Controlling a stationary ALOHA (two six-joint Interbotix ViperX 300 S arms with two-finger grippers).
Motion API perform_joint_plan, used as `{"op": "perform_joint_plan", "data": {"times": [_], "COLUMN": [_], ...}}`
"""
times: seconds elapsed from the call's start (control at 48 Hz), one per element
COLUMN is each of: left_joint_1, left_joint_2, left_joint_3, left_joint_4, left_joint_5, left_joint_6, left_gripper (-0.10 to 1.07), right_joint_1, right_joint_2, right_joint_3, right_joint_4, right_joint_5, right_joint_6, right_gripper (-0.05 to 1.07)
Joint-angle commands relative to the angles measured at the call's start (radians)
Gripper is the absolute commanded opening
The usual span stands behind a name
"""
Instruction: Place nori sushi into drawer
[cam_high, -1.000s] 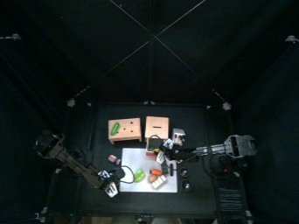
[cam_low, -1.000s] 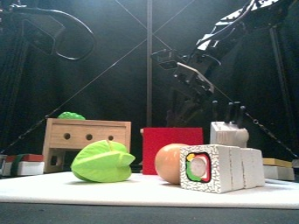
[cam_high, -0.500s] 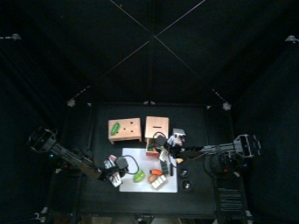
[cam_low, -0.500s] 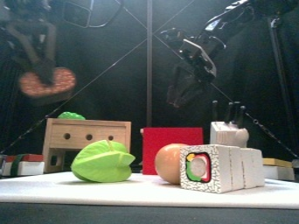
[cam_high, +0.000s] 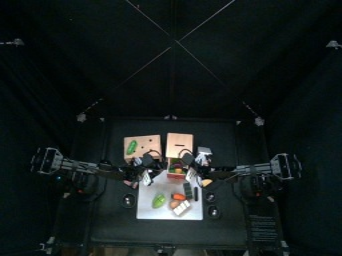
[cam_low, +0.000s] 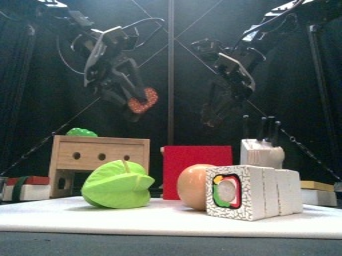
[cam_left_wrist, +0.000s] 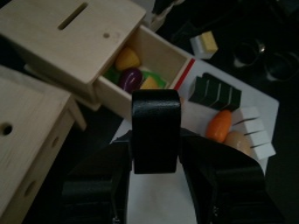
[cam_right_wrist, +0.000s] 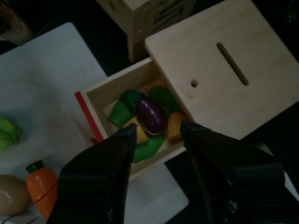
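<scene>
**A:** The nori sushi (cam_low: 140, 100) is off the table and gripped in the left pincer (cam_left_wrist: 156, 122), whose jaws are set wide around its black wrap. The pick-up can be counted as done.

**B:** Agreed, and the drawer (cam_right_wrist: 84, 114) is seen pulled out of the wooden box (cam_right_wrist: 216, 57), so no opening is needed. It is partly filled: an eggplant (cam_right_wrist: 149, 112) and some green and yellow pieces are lying inside.

**A:** What remains is judged to be the carry over the opening, the descent and the release. Nothing of that is shown yet; the sushi is held high, well clear of the table.

**B:** From the left wrist, the drawer is seen ahead of the held piece and below it, near but not directly underneath. A short reach forward is probably called for.

**A:** On the pose: the left arm is stretched in from its side, the wrist tipped so that the pincer is aimed downward at a slant toward the box.

**B:** The right pincer (cam_right_wrist: 158, 144) is hung directly above the drawer, jaws spread and nothing held between them. The eggplant is seen just beyond its tips.

**A:** Both pincers are brought close together over the middle of the table, as shown from above. Crowding over the drawer is judged a risk, since free room inside it is limited.
</scene>
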Motion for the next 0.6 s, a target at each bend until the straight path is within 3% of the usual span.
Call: {"op": "perform_joint_plan", "data": {"times": [0.0,0.188,0.583], "left_joint_1": [0.074,0.147,0.173], "left_joint_2": [0.032,0.121,0.270], "left_joint_3": [-0.023,-0.060,-0.175], "left_joint_4": [0.008,0.009,0.029], "left_joint_5": [-0.158,-0.313,-0.333], "left_joint_6": [-0.002,0.000,0.005], "left_gripper": [0.57,0.57,0.58], "right_joint_1": [-0.003,-0.003,-0.005], "right_joint_2": [-0.026,-0.026,-0.023], "right_joint_3": [-0.011,-0.008,0.005], "right_joint_4": [0.003,0.003,0.009], "right_joint_5": [-0.003,-0.003,-0.003], "right_joint_6": [0.002,0.002,0.000], "right_gripper": [0.82,0.82,0.82]}}
